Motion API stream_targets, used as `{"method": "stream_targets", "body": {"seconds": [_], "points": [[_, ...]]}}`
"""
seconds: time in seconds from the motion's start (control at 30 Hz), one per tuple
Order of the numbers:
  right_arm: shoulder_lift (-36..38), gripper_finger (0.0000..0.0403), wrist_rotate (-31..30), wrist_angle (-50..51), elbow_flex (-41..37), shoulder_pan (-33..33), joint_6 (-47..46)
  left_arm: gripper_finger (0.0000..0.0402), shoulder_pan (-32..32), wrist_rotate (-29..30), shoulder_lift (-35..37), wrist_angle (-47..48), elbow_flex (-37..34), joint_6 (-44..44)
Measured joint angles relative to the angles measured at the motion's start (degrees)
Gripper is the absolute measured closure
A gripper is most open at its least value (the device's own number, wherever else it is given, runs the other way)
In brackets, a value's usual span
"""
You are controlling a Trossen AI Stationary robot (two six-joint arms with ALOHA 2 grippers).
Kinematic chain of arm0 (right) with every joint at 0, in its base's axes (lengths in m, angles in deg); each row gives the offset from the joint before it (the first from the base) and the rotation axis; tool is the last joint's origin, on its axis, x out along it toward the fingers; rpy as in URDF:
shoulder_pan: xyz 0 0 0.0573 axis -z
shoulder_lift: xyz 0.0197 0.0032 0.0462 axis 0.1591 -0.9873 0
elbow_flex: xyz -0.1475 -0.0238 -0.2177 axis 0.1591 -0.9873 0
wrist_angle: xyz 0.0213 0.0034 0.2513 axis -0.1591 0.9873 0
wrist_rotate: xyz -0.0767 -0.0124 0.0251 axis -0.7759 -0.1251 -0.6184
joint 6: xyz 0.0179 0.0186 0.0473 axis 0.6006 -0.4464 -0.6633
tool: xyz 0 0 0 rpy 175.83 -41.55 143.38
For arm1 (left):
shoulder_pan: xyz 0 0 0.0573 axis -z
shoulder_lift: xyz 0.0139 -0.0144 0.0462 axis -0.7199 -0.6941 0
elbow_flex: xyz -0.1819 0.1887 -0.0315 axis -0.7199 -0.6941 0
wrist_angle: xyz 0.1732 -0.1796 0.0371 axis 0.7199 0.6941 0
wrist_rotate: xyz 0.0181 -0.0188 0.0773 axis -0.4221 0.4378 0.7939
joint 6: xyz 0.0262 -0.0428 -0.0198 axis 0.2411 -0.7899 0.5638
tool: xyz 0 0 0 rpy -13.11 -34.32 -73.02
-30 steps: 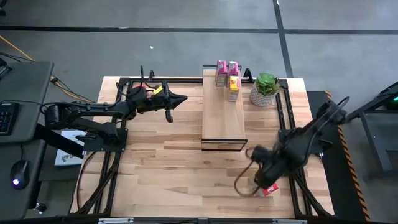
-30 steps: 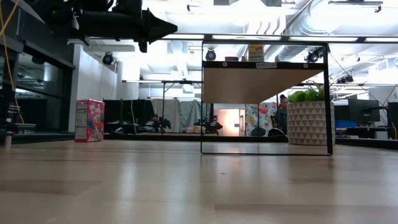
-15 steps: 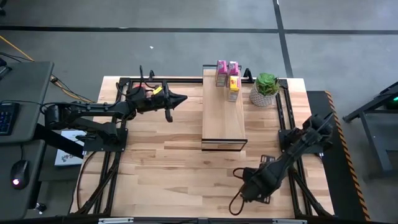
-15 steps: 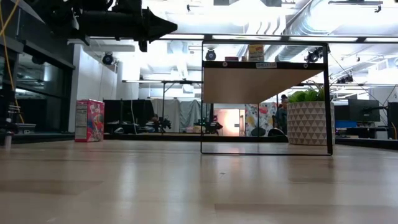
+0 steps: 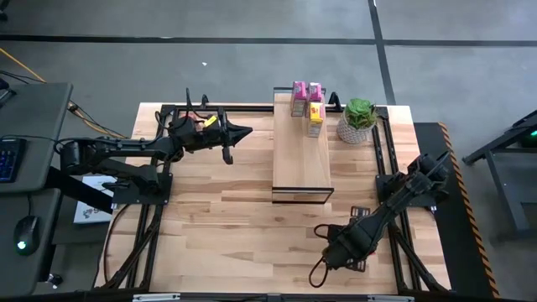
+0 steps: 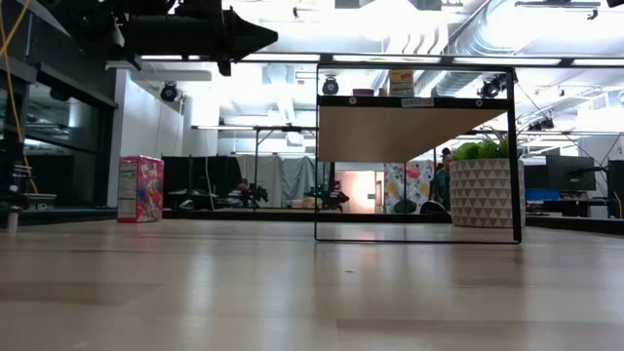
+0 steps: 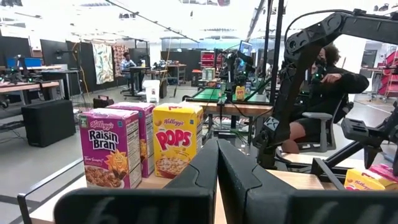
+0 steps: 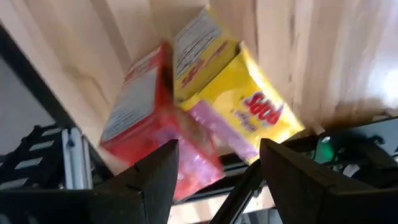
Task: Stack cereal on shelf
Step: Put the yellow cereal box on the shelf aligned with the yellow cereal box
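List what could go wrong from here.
1. The right hand, open, hangs over a red box and a yellow box lying side by side; closing might catch both or shove one away.
2. Three boxes crowd the shelf's far end; a careless placement could topple them.
The left hand waits left of the shelf.

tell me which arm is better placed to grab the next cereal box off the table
Right. The right gripper hangs open near the table's front edge, directly over a red box and a yellow box. The left gripper, shut, hovers left of the shelf.
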State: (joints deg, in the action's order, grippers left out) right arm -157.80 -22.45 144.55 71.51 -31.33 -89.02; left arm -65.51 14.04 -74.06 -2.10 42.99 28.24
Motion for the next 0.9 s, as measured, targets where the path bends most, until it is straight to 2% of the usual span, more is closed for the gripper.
{"method": "stream_targets", "body": {"seconds": [0.3,0.57,0.9], "points": [[0.0,0.0185,-1.31,1.3,0.0,0.0,0.05,0.0401,0.0,0.0,0.0,0.02,0.0,-0.33],[0.01,0.0185,-6.39,1.53,0.0,0.0,-4.37,0.0401,0.0,0.0,0.0,0.28,0.0,-0.37],[0.02,0.0185,-4.79,1.32,0.0,0.0,1.37,0.0402,0.0,0.0,0.0,0.31,0.0,-0.37]]}}
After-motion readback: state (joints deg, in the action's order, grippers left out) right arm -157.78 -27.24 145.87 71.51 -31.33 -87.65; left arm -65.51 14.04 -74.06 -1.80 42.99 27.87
